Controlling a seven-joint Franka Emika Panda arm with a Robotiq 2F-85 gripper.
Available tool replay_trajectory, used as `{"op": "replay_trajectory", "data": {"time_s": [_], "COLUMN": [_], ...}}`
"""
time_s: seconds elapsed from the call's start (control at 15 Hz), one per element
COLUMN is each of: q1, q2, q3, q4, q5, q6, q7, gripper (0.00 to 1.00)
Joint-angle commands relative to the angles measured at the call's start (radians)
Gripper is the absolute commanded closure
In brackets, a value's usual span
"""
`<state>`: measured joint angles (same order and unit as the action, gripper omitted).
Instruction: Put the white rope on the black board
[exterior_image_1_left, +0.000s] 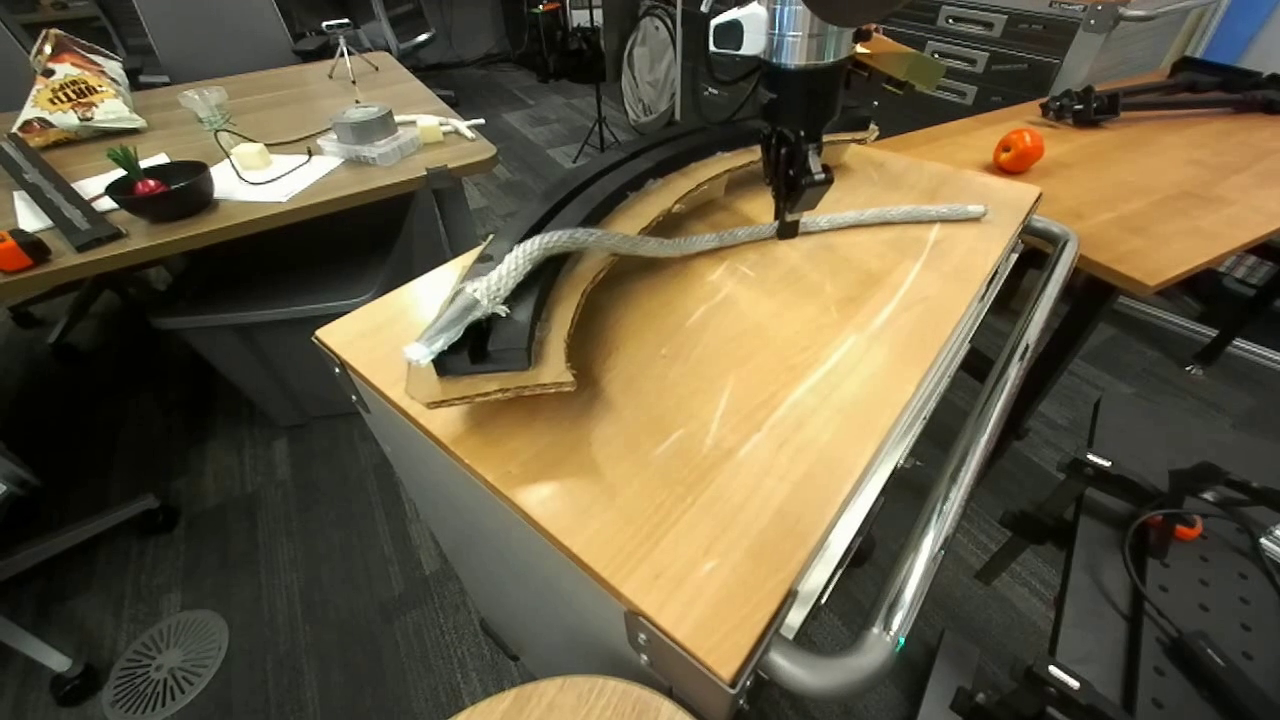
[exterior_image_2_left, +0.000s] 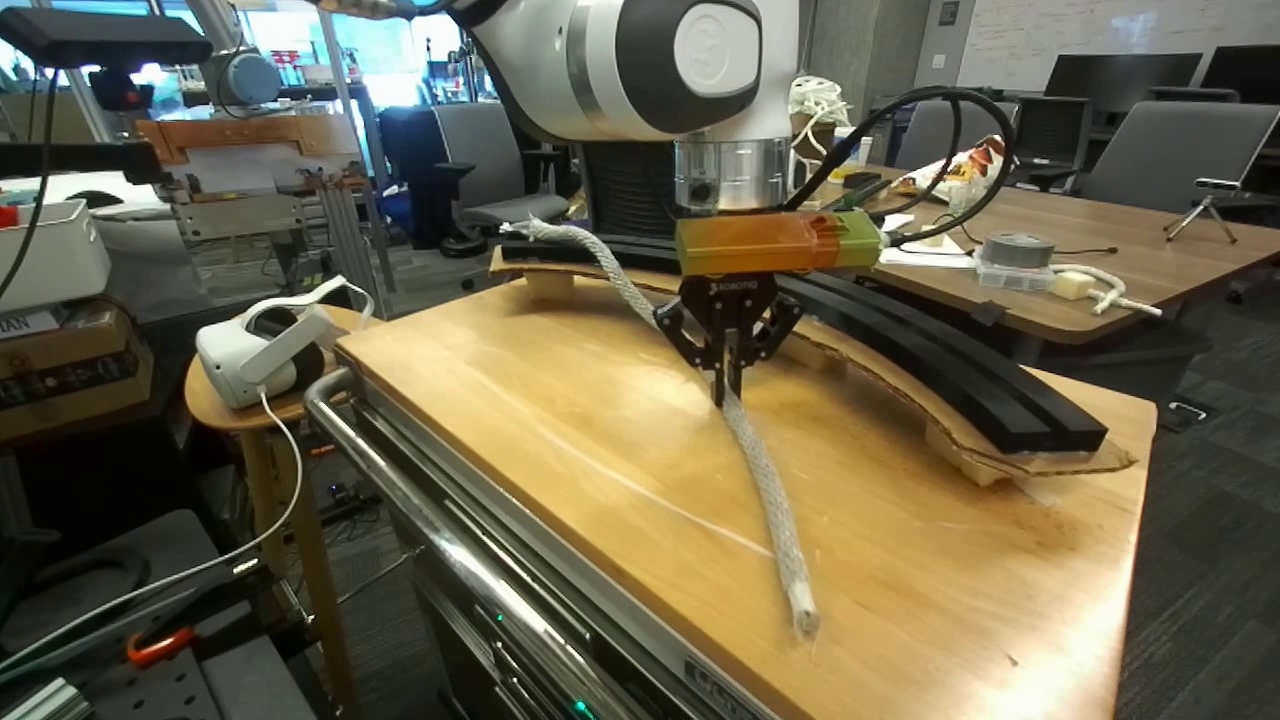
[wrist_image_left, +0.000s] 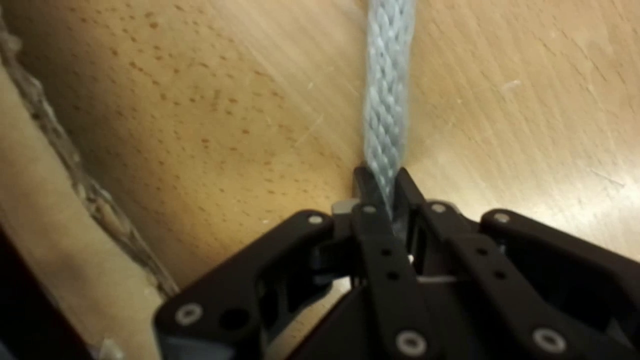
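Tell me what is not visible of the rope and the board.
White rope, wrist view: top edge cuts it off; fingers hide the gripped part.
Black board, in an exterior view: orange-green housing hides a stretch.
Dark patch, wrist view: blurred at left edge; perhaps the board.

In an exterior view we look down over a corner of the wooden tabletop, in an exterior view across from the opposite end of its rail, both sharing its black board, the wrist view facing closely down.
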<state>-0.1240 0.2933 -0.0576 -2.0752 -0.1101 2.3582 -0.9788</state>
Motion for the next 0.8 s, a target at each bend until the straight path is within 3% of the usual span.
{"op": "replay_trajectory", "data": {"time_s": [0.0, 0.47, 0.73], "q1": [-0.002, 0.013, 0.004], "q2": [0.006, -0.015, -0.029], "q3": [-0.002, -0.009, 0.014], "q4": [0.018, 0.012, 0.029], "q5": [-0.041, -0.166, -0.135], "q6": [0.022, 0.13, 0.128], "q7": [0.037, 0.116, 0.104], "gripper": [0.97, 0.97, 0.97]}}
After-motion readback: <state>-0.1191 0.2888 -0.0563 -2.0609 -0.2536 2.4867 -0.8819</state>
